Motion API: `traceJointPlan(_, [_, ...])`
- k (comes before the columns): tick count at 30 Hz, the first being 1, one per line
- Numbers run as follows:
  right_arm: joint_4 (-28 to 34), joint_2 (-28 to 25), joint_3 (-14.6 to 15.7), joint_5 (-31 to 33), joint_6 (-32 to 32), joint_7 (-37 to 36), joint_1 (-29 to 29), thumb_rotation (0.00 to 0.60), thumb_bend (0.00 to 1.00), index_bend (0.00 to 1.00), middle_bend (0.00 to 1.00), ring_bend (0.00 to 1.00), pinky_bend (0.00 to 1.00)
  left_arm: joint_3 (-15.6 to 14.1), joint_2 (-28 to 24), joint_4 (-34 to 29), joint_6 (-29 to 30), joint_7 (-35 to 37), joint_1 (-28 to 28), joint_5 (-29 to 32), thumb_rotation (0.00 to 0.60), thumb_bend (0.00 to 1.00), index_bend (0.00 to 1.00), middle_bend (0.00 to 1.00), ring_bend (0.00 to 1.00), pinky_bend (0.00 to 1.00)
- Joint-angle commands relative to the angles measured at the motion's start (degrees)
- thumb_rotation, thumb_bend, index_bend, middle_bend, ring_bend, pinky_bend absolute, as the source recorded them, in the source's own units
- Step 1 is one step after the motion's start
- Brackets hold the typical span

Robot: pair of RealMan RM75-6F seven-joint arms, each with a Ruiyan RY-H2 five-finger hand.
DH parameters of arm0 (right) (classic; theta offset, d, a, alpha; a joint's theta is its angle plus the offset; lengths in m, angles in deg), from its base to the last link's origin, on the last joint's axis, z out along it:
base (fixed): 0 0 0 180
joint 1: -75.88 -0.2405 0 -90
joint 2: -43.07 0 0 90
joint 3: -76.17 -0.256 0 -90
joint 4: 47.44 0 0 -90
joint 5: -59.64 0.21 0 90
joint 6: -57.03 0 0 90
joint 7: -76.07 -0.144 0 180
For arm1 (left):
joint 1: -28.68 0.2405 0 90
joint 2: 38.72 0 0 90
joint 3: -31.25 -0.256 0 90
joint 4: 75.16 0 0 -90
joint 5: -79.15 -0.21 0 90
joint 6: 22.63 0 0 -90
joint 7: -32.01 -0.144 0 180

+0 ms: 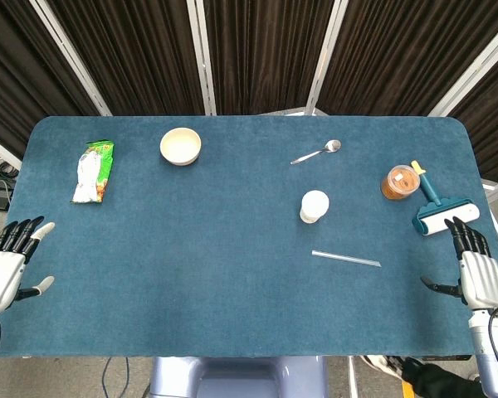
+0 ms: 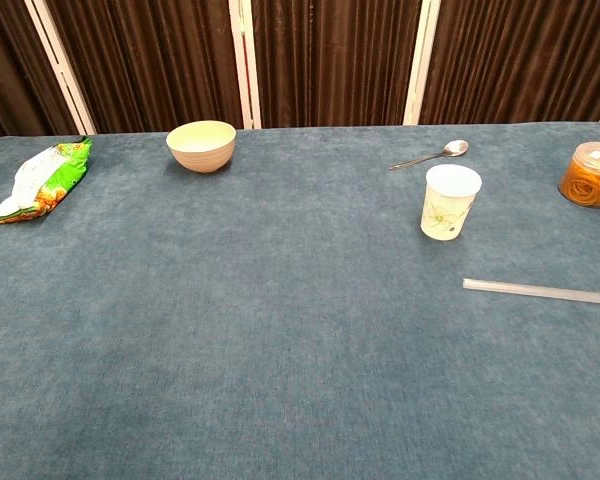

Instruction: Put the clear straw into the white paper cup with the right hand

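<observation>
Left hand (image 1: pixel 7 267) is hovering at the table's left edge, fingers spread apart, holding nothing. Blue felt-covered table (image 1: pixel 191 249) is carrying everything. Green-and-white crinkled snack packet (image 1: pixel 94 172) is lying flat, far left. Cream round bowl (image 2: pixel 201 145) is sitting upright beyond it, interior looking bare. Silver metal spoon (image 1: pixel 317 152) is lying near the far edge. White paper cup (image 2: pixel 449 201) with a faint floral print is standing upright, mouth open, nothing showing inside. Clear plastic straw (image 1: pixel 345 259) is lying flat on the cloth just nearer than the cup, apart from it. Clear lidded tub (image 2: pixel 592 174) is holding orange-brown contents. Teal-handled white lint roller (image 1: pixel 441 214) is lying beside it. Right hand (image 1: pixel 477 272) is hovering just nearer than the roller, fingers extended and parted, gripping nothing.
</observation>
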State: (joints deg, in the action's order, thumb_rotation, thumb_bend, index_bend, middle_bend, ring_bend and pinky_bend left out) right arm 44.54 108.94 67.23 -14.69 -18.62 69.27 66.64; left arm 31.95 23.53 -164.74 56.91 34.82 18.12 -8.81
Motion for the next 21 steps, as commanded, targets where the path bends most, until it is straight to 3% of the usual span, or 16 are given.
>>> traceJointPlan(1, [-0.02, 0.01, -0.02, 0.0, -0.02, 0.01, -0.01, 0.6, 0.05, 0.0, 0.0, 0.0, 0.0, 0.01, 0.0, -0.01, -0.02, 0.0, -0.01, 0.02, 0.6, 0.24, 0.11, 0.0, 0.0, 0.0])
traceJointPlan(21, [0.63, -0.11, -0.42, -1.2, -1.0, -1.02, -0.13, 0.6, 0.06, 0.0, 0.0, 0.0, 0.0, 0.16, -0.01, -0.1, -0.33, -0.17, -0.19, 0.35, 0.6, 0.24, 0.11, 0.0, 0.0, 0.0])
